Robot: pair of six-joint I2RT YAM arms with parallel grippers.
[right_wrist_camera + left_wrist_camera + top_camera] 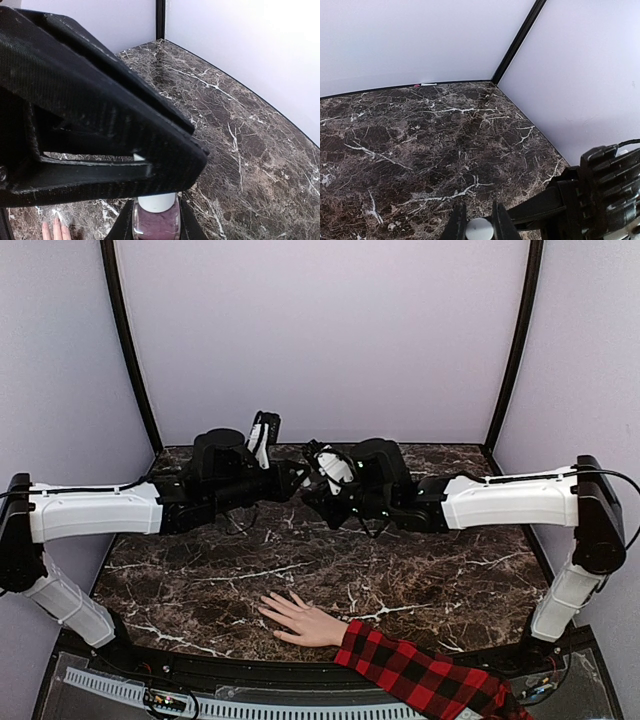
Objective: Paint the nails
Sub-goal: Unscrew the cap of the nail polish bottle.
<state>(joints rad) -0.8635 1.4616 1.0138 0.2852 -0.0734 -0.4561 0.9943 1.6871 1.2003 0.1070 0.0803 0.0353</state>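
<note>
A pale hand [302, 621] with spread fingers lies flat near the table's front edge, its plaid sleeve [420, 676] trailing right. The nails at its fingertips [266, 609] are too small to make out. Well behind the hand, above the table's middle, both grippers meet. My right gripper [156, 227] is shut on a small bottle of mauve polish [156, 224]. My left gripper [478, 219] is shut on the bottle's white cap [480, 230], and its black finger [100, 125] crosses the right wrist view. Three fingertips of the hand [53, 231] show at that view's lower left.
The dark marble table [200, 580] is enclosed by pale lilac walls with black corner posts [130, 340]. The right arm's black wrist [607, 195] fills the lower right of the left wrist view. A small white and pink scrap [426, 84] lies at the back wall's foot.
</note>
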